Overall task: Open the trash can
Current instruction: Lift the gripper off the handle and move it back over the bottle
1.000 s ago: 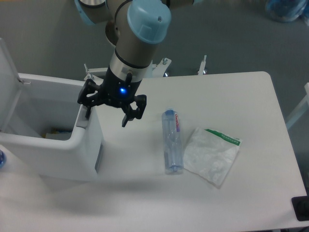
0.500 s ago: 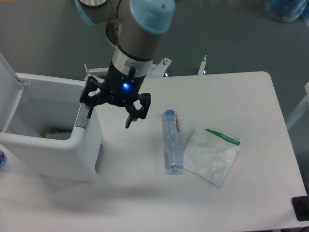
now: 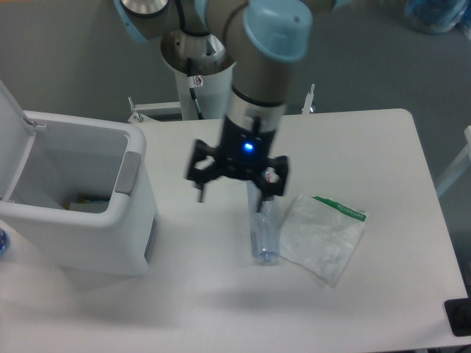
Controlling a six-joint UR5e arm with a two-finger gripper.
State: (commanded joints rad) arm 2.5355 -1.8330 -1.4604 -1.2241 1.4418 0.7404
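The white trash can (image 3: 110, 235) stands at the table's left with its lid (image 3: 13, 140) swung up and open, so I see inside. Its grey push tab (image 3: 129, 173) sits on the right rim. My gripper (image 3: 235, 184) is open and empty. It hangs above the table to the right of the can, over the top end of a clear plastic bottle (image 3: 263, 232).
The bottle lies lengthwise in the middle of the white table (image 3: 383, 147). A clear plastic bag with a green strip (image 3: 320, 235) lies just right of it. Some litter (image 3: 85, 201) lies inside the can. A dark object (image 3: 460, 316) sits at the table's front right corner.
My gripper has moved right, from the can's right rim by the push tab to above the bottle. The can's lid stays open.
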